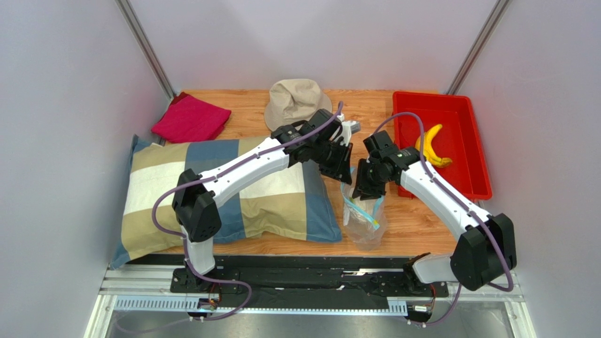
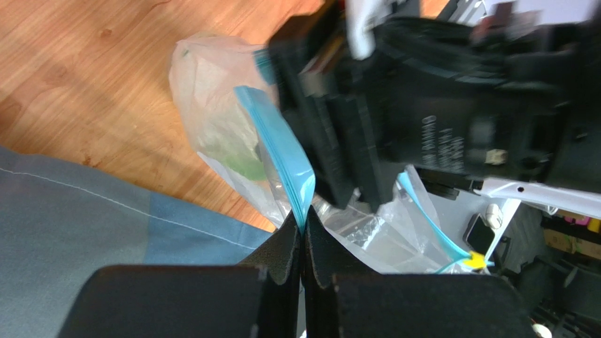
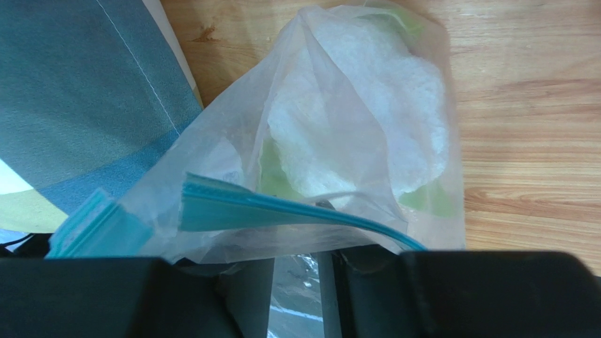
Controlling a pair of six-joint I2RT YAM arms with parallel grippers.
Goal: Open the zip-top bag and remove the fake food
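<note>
The zip-top bag (image 1: 365, 225) stands mouth-up near the middle of the wooden table (image 1: 416, 229), just right of the checked pillow (image 1: 155, 204) and left of the red tray (image 1: 462, 123). Both arms reach in over it and meet at its top.

The left gripper (image 2: 303, 243) has its fingers pressed tight together, pinching one side of the light blue zip strip (image 2: 282, 155) at the bag's mouth. The right gripper (image 3: 302, 289) sits close against it on the other side. Its jaws stand only a little apart, with clear plastic from the bag lying in the gap. Whether they truly clamp that plastic I cannot tell. The other side of the blue strip runs across just above its fingers.

Inside the bag, down at the bottom, lies a white-and-green cauliflower (image 3: 367, 120), blurred by the crinkly film.

A yellow banana (image 1: 432, 146) lies in the tray, well apart from the bag. At the far edge of the table sit a beige hat (image 1: 296, 98) and, to its left, a folded red cloth (image 1: 190, 118).
</note>
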